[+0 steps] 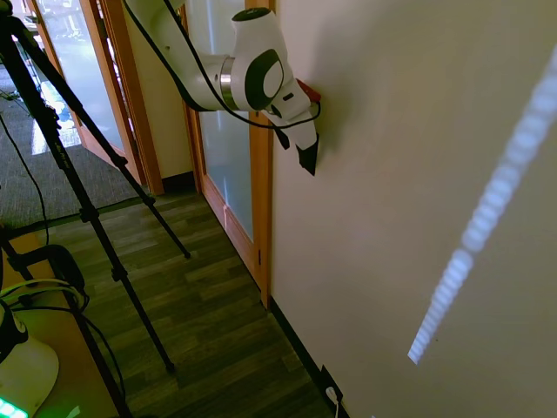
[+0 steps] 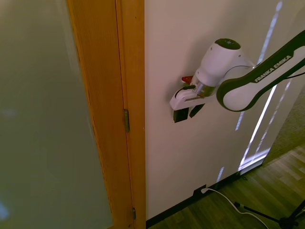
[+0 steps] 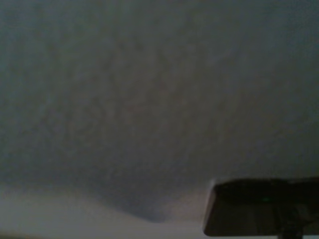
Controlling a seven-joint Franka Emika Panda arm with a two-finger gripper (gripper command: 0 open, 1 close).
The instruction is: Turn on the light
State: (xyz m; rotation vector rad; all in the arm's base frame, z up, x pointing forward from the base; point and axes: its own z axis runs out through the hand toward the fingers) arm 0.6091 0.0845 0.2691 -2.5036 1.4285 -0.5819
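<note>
The arm reaches in toward the cream wall (image 1: 409, 174), with the gripper (image 1: 308, 158) tilted so its dark fingers (image 2: 181, 115) point down along the wall face. In the first exterior view the fingertips look drawn together into a single dark point; in the second exterior view two fingers show as separate dark shapes side by side with a narrow gap, so I cannot tell for sure whether the claw is pressed together or slightly spread. It grips nothing that can be seen.

The switch plate (image 3: 259, 206) sits on the wall just right of the wooden door frame (image 2: 126, 95). In both exterior views the gripper covers its upper part, with its lower part still showing. The wrist view shows it too, as a dark, blurred rectangle against the grey wall, very close to the camera. Whether a finger touches the switch cannot be made out.

Low on the wall, at the baseboard, a black outlet (image 2: 198, 192) holds a white plug (image 2: 205, 190). A bright streak of sunlight (image 1: 483, 218) slants across the wall to the right.
</note>
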